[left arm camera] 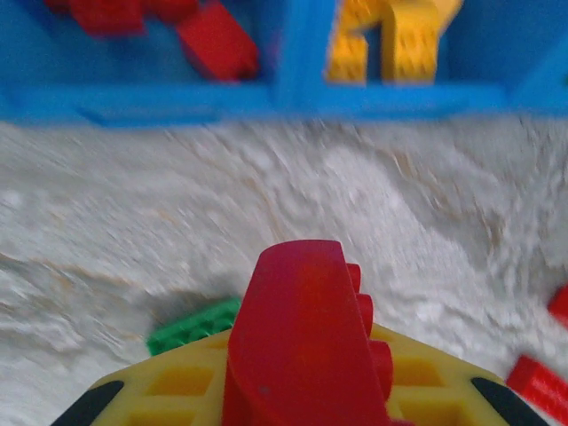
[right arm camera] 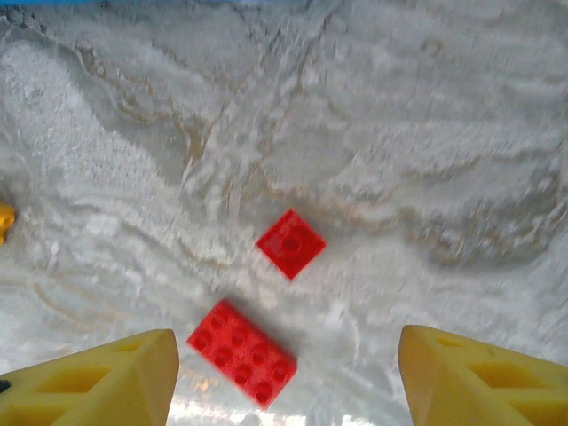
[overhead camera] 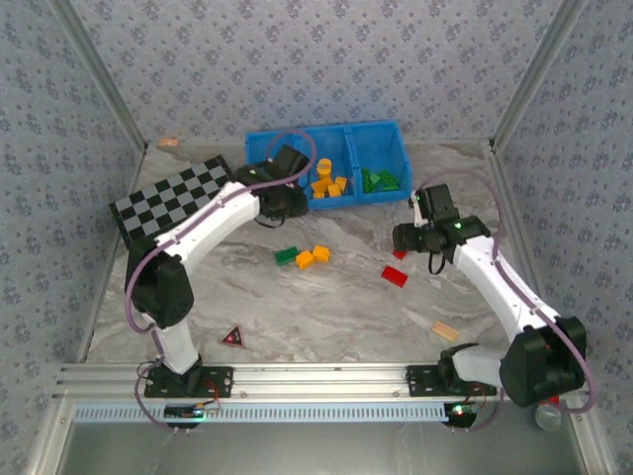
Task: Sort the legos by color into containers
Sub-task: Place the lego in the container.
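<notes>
Blue tray (left arm camera: 293,99) blurred and cropped at top, green brick (left arm camera: 191,327) apparently half hidden

The blue tray (overhead camera: 399,139) sits at the far side, its three compartments side by side: red bricks (left arm camera: 213,40) in the left one, yellow-orange bricks (overhead camera: 327,181) in the middle, green bricks (overhead camera: 380,180) in the right. One red brick (left arm camera: 302,328) stands on end, clamped in my left gripper (left arm camera: 297,390), just short of the tray. Loose in front of the tray lie a green brick (overhead camera: 286,255) just beside two orange bricks (overhead camera: 305,260). Well to their right lies a long red brick (right arm camera: 241,352) with a small red square (right arm camera: 290,243) near it.
</notes>
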You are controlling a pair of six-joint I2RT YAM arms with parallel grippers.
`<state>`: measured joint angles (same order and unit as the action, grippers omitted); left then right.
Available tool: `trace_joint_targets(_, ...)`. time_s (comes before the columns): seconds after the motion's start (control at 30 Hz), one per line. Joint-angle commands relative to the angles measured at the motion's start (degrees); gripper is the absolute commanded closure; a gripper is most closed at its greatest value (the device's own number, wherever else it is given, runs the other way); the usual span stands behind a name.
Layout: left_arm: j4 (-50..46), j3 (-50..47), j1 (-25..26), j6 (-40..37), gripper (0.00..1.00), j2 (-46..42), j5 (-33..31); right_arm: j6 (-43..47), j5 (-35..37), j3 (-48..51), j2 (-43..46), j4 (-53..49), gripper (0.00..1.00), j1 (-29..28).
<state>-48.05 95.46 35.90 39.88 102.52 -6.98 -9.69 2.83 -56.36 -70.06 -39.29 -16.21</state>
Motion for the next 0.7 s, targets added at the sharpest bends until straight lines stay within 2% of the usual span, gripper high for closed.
trace_joint_targets(0.0,-0.83,4.81,-3.60,-4.72,0.85,1.65,-1.46,-6.55,-4.57,3.11,3.91,-2.06,0.31,-0.56)
trace_joint_targets(0.2,0.05,14.12,-7.73,-7.52,0.86,10.12,-0.65,-18.42,-8.68,7.43,6.51,2.65,0.29,-5.87)
trace_joint_targets(0.33,-0.12,19.57,-9.45,-7.62,0.86,16.11,0.50,-28.32,-4.71,8.19,5.72,4.58,0.24,-12.67)
trace_joint_targets(0.43,-0.37,21.95,-10.94,-6.81,0.86,19.64,1.17,-36.74,-0.35,7.30,3.41,4.62,0.24,-16.67)
trace_joint_targets(0.67,0.44,25.50,-14.22,-5.82,0.85,26.15,4.32,-47.78,0.61,5.02,-3.36,10.02,0.20,-22.03)
